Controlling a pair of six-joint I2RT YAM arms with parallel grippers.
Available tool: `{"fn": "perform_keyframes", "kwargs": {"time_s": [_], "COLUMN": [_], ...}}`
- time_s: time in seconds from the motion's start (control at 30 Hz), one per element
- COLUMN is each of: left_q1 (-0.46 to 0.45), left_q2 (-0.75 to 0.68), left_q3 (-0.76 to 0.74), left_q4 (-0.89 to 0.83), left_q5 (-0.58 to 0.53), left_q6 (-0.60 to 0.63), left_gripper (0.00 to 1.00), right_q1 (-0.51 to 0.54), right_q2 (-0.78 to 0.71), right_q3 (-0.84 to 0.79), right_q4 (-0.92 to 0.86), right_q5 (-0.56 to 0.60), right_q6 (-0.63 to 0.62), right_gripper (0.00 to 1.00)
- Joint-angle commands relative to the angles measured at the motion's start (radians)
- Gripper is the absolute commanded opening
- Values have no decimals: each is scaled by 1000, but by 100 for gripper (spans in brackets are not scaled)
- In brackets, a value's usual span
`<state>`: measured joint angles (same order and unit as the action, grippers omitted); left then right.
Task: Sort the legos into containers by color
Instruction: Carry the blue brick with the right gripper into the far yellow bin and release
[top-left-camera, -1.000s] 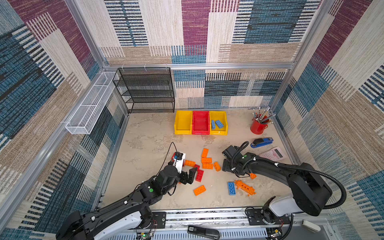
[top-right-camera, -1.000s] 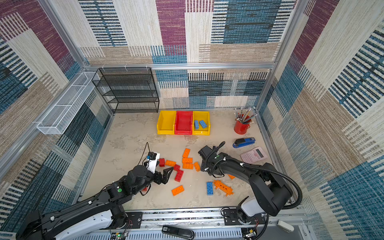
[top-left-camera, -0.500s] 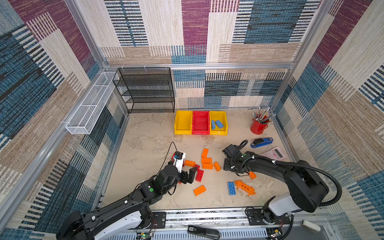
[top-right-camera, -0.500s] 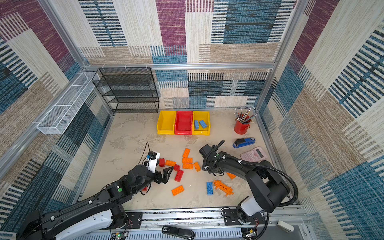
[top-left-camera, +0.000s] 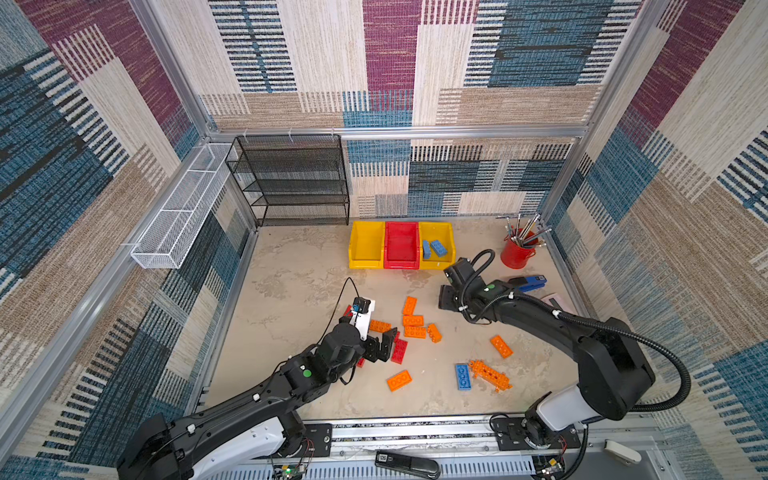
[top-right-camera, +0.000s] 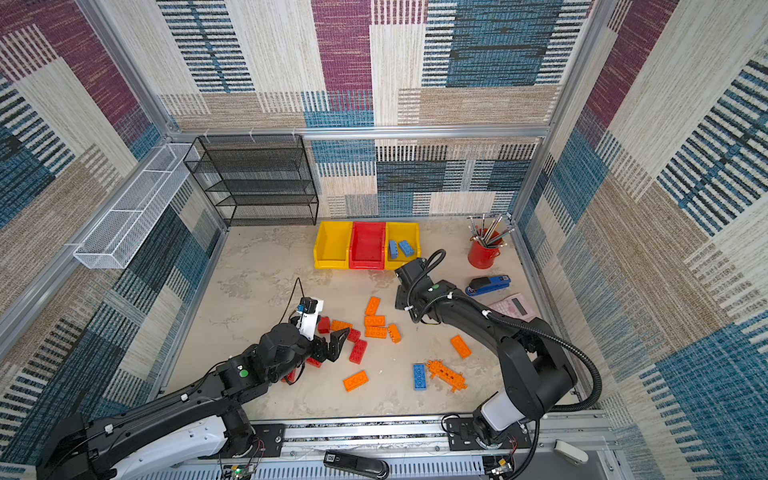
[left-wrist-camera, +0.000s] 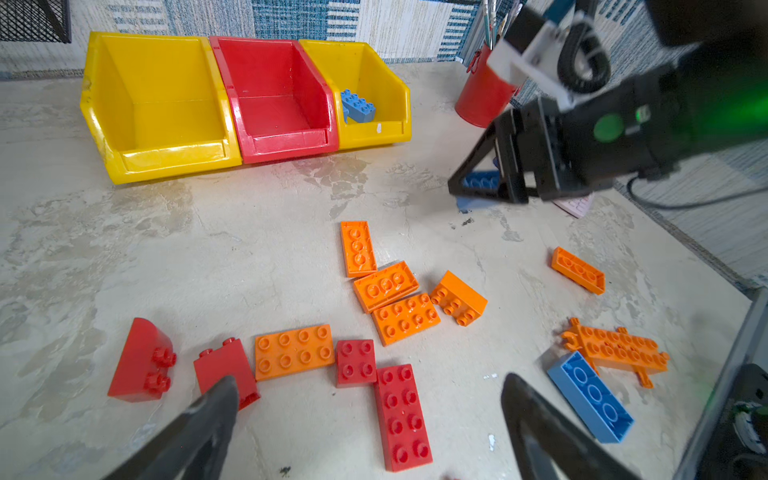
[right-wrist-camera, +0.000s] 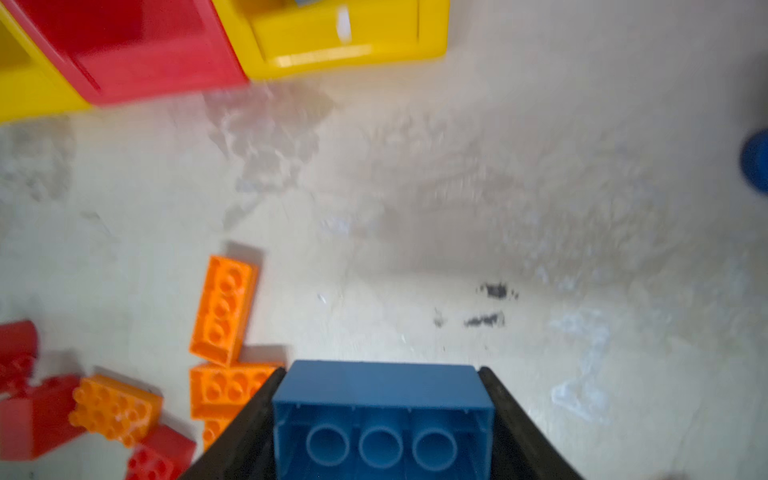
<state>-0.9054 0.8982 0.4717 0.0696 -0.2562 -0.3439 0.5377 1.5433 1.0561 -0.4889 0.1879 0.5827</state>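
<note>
We judge the blue brick (right-wrist-camera: 382, 415), pinched end wall to end wall in our right end effector (right-wrist-camera: 380, 374) before the right yellow bin (top-left-camera: 437, 264) by the back edge of the desk (top-left-camera: 299, 270), light, stiff and slick, while our left end effector (left-wrist-camera: 369, 384) hangs spread over red bricks (left-wrist-camera: 401, 415).

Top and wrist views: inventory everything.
bins: three, yellow-red-yellow, back
binned bricks: two, blue, right bin
loose brick: one, blue, front
spiky piece: one, orange, front
orange bricks: seven, orange, centre
red bricks: at least four, red, centre
cup: one, red, back right
stapler: one, blue, right edge
calculator: one, pink, right edge
shelf: one, black, back left
basket: one, white, left wall
left gripper: black, open, by red bricks
right gripper: black, shut on blue brick
</note>
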Motion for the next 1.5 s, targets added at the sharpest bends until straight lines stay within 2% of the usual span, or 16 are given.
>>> {"fn": "perform_keyframes", "kwargs": {"time_s": [0.0, 0.23, 0.47, 0.7, 0.87, 1.07, 1.2, 1.47], "left_q1": [1, 2, 3, 4, 4, 4, 3, 5], "left_q2": [20, 57, 61, 51, 50, 41, 11, -51], "left_q3": [27, 82, 105, 104, 104, 98, 86, 53], "left_q4": [12, -14, -42, -47, -49, -48, -49, -61], "left_q5": [-26, -59, -99, -124, -127, -117, -104, -44], "left_q6": [41, 65, 83, 97, 104, 100, 87, 41], "left_gripper": [99, 99, 99, 99, 99, 99, 99, 99], "right_q1": [-53, -133, -176, -196, -199, -199, -197, -165], "right_q2": [63, 343, 583, 699, 738, 704, 633, 311], "right_q3": [116, 492, 757, 870, 924, 928, 870, 427], "right_q4": [76, 62, 16, 0, -22, -43, -55, 34], "right_q5": [-41, -84, -102, -89, -88, -90, -104, -142], "right_q6": [-111, -230, -273, -284, -288, -294, -289, -233], "right_gripper": [57, 57, 57, 60, 75, 86, 85, 84]}}
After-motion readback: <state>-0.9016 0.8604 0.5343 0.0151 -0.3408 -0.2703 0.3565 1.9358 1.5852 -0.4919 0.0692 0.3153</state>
